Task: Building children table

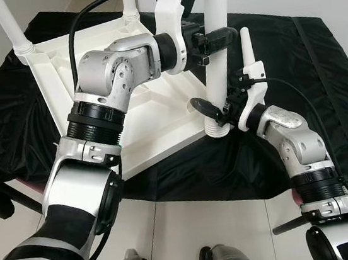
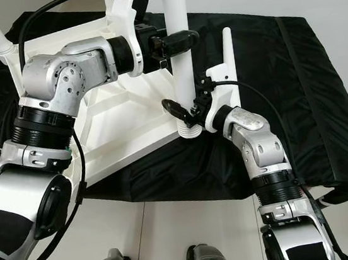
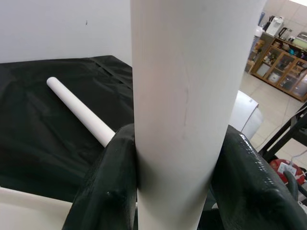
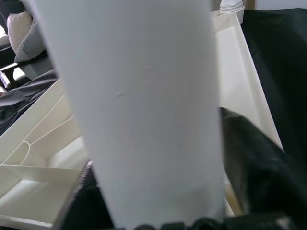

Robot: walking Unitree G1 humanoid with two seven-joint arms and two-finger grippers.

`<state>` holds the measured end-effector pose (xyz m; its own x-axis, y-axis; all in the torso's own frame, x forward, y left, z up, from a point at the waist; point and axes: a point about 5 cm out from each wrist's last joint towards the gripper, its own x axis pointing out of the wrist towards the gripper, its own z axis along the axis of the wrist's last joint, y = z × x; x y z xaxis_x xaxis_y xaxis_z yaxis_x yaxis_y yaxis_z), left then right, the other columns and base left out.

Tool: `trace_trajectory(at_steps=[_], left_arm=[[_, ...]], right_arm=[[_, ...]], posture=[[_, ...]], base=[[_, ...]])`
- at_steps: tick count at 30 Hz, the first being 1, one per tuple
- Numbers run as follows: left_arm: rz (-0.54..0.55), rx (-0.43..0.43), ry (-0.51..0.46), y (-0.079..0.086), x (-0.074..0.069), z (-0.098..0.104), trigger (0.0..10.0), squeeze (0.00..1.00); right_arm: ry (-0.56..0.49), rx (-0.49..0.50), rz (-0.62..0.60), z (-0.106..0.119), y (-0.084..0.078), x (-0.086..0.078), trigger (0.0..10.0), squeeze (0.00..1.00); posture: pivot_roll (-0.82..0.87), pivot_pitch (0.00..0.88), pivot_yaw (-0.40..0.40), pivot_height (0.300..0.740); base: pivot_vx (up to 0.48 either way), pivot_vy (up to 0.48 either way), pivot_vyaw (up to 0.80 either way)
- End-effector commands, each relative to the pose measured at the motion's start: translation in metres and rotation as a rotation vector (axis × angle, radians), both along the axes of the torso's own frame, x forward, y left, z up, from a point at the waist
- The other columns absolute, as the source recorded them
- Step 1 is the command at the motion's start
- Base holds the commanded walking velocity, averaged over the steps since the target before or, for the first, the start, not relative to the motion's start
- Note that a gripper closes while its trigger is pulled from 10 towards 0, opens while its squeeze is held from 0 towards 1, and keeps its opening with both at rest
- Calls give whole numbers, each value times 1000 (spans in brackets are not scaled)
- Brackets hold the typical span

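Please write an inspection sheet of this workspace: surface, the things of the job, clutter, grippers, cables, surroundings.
Surface: black cloth covering the work area.
Job's things: white tabletop lying upside down on the cloth; upright white leg standing at its near corner; another fitted leg at the far left corner; a loose leg lying on the cloth.
Clutter: nothing seen.
Grippers: left gripper shut on the upright leg, higher up; right gripper holding the same leg near its base.
Cables: black cable looping over the left arm; another along the right arm.
Surroundings: white wall, pale tiled floor, wooden shelves in the distance.
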<state>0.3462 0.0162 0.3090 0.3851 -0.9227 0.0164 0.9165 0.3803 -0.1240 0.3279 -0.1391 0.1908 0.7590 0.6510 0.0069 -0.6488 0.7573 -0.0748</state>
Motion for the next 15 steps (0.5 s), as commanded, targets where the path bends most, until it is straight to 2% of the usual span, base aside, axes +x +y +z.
trace_trajectory(at_steps=[1,3,4,5,6,7,8,9,15], left_arm=[[-21,17,-12,-5,-3,0,10000,0],[-22,17,-12,-5,-4,0,10000,0],[-23,20,-13,-5,-4,0,10000,0],[-25,23,-14,-6,-4,-1,10000,0],[-26,24,-15,-6,-4,-1,10000,0],[-27,26,-17,-6,-4,-1,10000,0],[-28,27,-18,-7,-4,-1,10000,0],[-30,26,-19,-7,-5,-1,10000,0],[-50,14,-15,-8,-7,0,10000,0]], right_arm=[[-16,2,-5,6,-2,0,4510,0],[-18,3,-2,7,-2,0,4510,0],[-19,4,-2,8,-2,0,4824,0],[-20,5,-1,9,-2,0,3843,0],[-20,4,0,10,-1,0,3843,0],[-20,6,1,11,-1,0,1961,0],[-20,7,2,11,-1,0,1961,0],[-19,8,3,11,-1,0,0,0],[-15,8,-8,12,-2,0,0,0]], posture=[[-61,40,-15,740],[-61,40,-15,740],[-61,40,-15,740],[-61,40,-15,740],[-61,40,-15,740],[-61,40,-15,740],[-61,40,-15,740],[-61,42,-13,740],[-60,48,-10,740]], base=[[0,0,0],[0,0,0],[0,0,0],[0,0,0],[0,0,0],[0,0,0],[0,0,0],[0,0,0],[0,0,0]])
